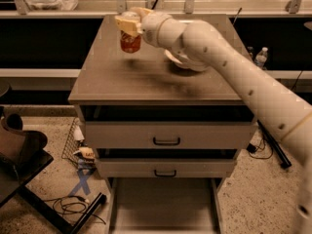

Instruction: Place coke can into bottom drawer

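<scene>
The coke can (130, 43), red with a silver top, hangs a little above the brown cabinet top (122, 82) near its back left part. My gripper (128, 24) is shut on the can from the side, at the end of my white arm that reaches in from the right. The bottom drawer (163, 204) stands pulled out at the foot of the cabinet, a grey flat floor between pale side walls, with nothing in it that I can see.
A white bowl (187, 62) sits on the cabinet top, mostly hidden behind my arm. Two shut drawer fronts with black handles (166, 141) are above the open drawer. A dark chair (19, 155), cables and clutter lie on the floor at left.
</scene>
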{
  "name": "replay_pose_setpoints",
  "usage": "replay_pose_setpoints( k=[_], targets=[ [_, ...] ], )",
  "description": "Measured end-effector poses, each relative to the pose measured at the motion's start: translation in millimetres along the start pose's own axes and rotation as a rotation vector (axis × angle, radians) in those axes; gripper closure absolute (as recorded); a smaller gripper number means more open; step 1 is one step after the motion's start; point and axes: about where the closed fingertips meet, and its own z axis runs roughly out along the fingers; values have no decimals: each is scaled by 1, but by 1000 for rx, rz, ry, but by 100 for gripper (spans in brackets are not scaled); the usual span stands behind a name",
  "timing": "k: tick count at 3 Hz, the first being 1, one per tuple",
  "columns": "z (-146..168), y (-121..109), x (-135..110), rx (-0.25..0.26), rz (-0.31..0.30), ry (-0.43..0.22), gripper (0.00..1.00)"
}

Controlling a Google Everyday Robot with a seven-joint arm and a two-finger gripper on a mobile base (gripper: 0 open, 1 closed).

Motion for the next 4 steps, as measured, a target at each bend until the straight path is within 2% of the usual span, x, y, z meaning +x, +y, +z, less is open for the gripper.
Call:
replay_pose_setpoints(
  k=[1,2,3,4],
  targets=[
    [-77,35,0,-46,5,-5,100],
    [-148,51,12,-65,-5,41,100],
    [-210,84,11,-87,-6,91,100],
    [-269,114,21,-103,5,123,100]
  ],
)
